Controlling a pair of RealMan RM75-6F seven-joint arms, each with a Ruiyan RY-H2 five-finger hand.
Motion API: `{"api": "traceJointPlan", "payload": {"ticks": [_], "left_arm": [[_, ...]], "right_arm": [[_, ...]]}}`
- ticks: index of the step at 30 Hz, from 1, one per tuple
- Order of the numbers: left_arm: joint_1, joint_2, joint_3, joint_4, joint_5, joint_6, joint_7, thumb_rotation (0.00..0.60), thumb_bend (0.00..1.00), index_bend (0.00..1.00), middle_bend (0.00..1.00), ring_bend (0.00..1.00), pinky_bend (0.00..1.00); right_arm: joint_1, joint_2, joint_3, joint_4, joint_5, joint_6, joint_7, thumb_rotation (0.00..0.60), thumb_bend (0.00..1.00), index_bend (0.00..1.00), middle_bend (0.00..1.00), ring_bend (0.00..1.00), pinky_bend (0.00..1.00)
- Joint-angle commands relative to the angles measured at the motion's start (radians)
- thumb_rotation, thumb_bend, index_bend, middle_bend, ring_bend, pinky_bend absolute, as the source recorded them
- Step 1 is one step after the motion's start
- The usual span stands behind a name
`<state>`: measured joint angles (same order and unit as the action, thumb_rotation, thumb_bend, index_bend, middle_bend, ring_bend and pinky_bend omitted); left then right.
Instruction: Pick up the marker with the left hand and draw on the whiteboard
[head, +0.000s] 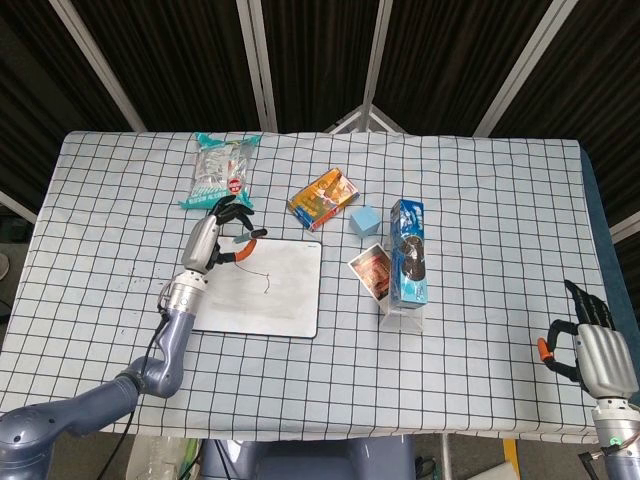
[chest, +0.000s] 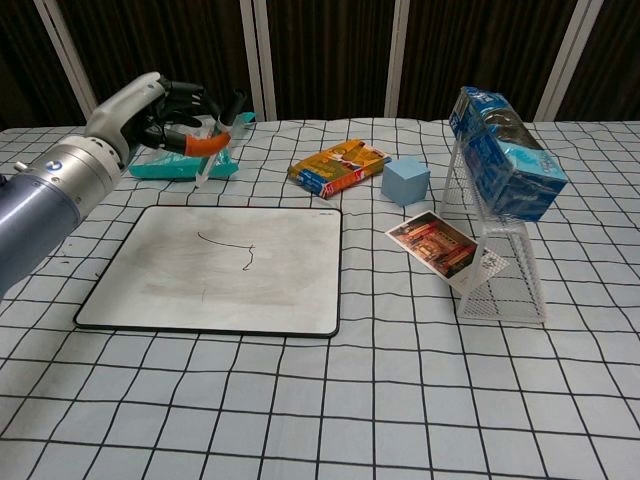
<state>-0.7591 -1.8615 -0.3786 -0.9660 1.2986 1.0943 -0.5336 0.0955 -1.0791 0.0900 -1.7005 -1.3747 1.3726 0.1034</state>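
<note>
Above the whiteboard's (chest: 230, 270) far left corner, left hand (chest: 160, 108) grips the marker (chest: 215, 140), fingers closed around the barrel, tip down, clear of the board surface. Whiteboard lies flat left of tabletop (chest: 400, 400) centre, thin dark strokes on it. Right hand (head: 592, 345) at the near right edge, holding nothing, fingers loosely apart.
</note>
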Motion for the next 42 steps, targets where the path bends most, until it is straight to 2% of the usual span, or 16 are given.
{"api": "traceJointPlan", "payload": {"ticks": [1,6,13,22,28,35,42], "left_arm": [[0.027,0.067,-0.008,-0.081,0.016,0.04,0.005,0.6,0.53,0.8,0.32,0.1,0.18],[0.058,0.127,0.009,-0.143,0.017,0.052,0.058,0.6,0.53,0.8,0.32,0.1,0.18],[0.105,0.211,0.058,-0.194,0.008,0.057,0.23,0.6,0.52,0.79,0.32,0.1,0.18],[0.138,0.293,0.146,-0.229,-0.024,-0.005,0.495,0.6,0.5,0.79,0.32,0.1,0.17],[0.151,0.322,0.202,-0.27,-0.103,-0.085,0.697,0.6,0.48,0.78,0.3,0.1,0.16],[0.15,0.326,0.228,-0.31,-0.173,-0.118,0.85,0.6,0.43,0.67,0.22,0.1,0.14],[0.146,0.323,0.231,-0.353,-0.257,-0.15,0.926,0.6,0.32,0.5,0.05,0.02,0.05]], "right_arm": [[0.0,-0.001,0.0,0.0,0.0,0.0,-0.001,0.6,0.42,0.0,0.0,0.0,0.0],[0.0,-0.003,0.0,0.002,0.001,0.0,-0.004,0.6,0.42,0.0,0.0,0.0,0.0],[0.001,-0.005,0.0,-0.003,0.004,0.0,-0.017,0.6,0.42,0.0,0.0,0.0,0.0],[0.005,-0.01,0.001,-0.008,0.006,-0.004,-0.035,0.6,0.42,0.0,0.0,0.0,0.0],[0.006,-0.011,0.001,-0.011,0.009,-0.005,-0.042,0.6,0.42,0.0,0.0,0.0,0.0],[0.004,-0.009,0.001,-0.013,0.009,-0.003,-0.041,0.6,0.42,0.0,0.0,0.0,0.0],[0.001,-0.006,0.0,-0.011,0.005,0.002,-0.032,0.6,0.42,0.0,0.0,0.0,0.0]]}}
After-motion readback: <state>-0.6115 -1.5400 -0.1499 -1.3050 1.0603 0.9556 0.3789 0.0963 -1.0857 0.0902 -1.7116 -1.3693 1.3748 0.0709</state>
